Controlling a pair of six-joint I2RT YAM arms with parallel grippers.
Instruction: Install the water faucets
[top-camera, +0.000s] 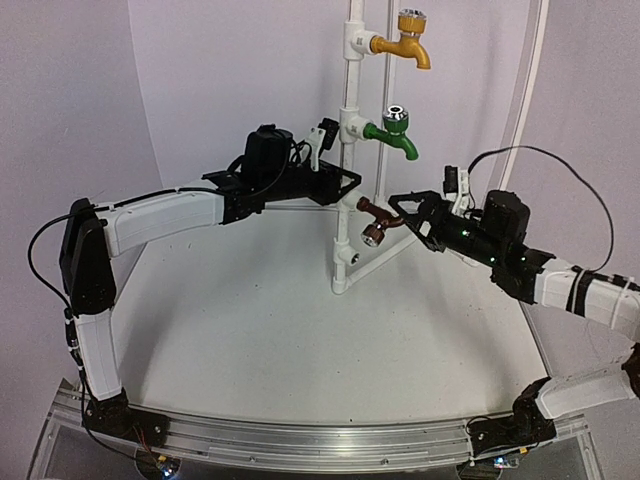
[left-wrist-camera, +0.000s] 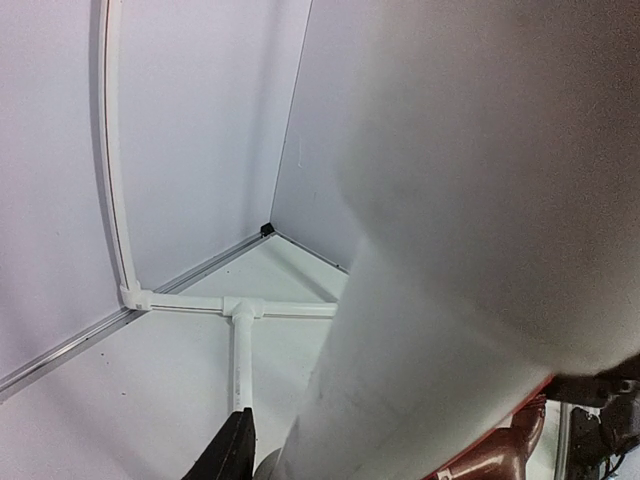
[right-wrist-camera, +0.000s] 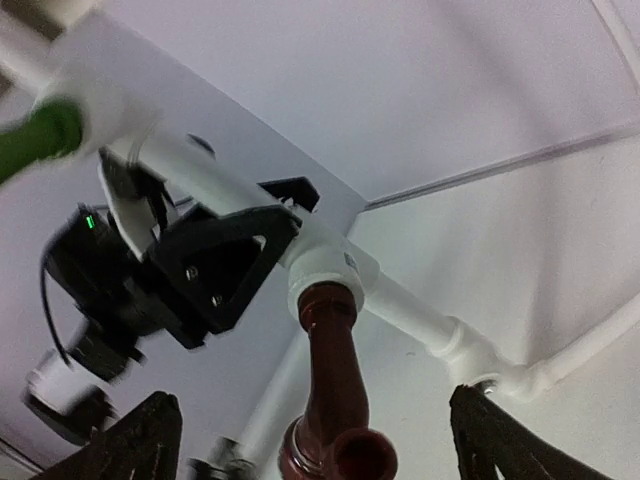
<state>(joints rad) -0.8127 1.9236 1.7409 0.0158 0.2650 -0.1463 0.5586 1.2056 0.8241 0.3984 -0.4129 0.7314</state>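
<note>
- The left tool (top-camera: 338, 184) reaches in from the left and is pressed together on the upright of the white pipe stand (top-camera: 349, 85), about midway up it.
- In the left wrist view one black finger (left-wrist-camera: 232, 452) shows at the bottom edge. The stand's pipe (left-wrist-camera: 450, 250) fills the right side as a close white blur.
- Beyond this tool, the stand's base pipes (left-wrist-camera: 240, 350) lie flat on the bench (top-camera: 250, 330) and meet in a T-joint.
- The yellow-orange faucet (top-camera: 405, 47) sits high above the left tool at the top of the stand, with its spout turned down.
- The green faucet (top-camera: 396, 137) is seated in a socket just above the left tool's grip. Its silver cap faces up and its spout curves down to the right.
- The dark brown faucet (top-camera: 374, 220) sits just below and to the right of the left tool, directly ahead of the right tool (top-camera: 400, 212).
- In the right wrist view its inlet end (right-wrist-camera: 328, 380) meets a white socket on the stand.
- The right tool stands spread, and its two fingers (right-wrist-camera: 140, 440) flank the dark brown faucet with a clear gap on either side.
- The right arm comes in from the right, well above the bench.
</note>
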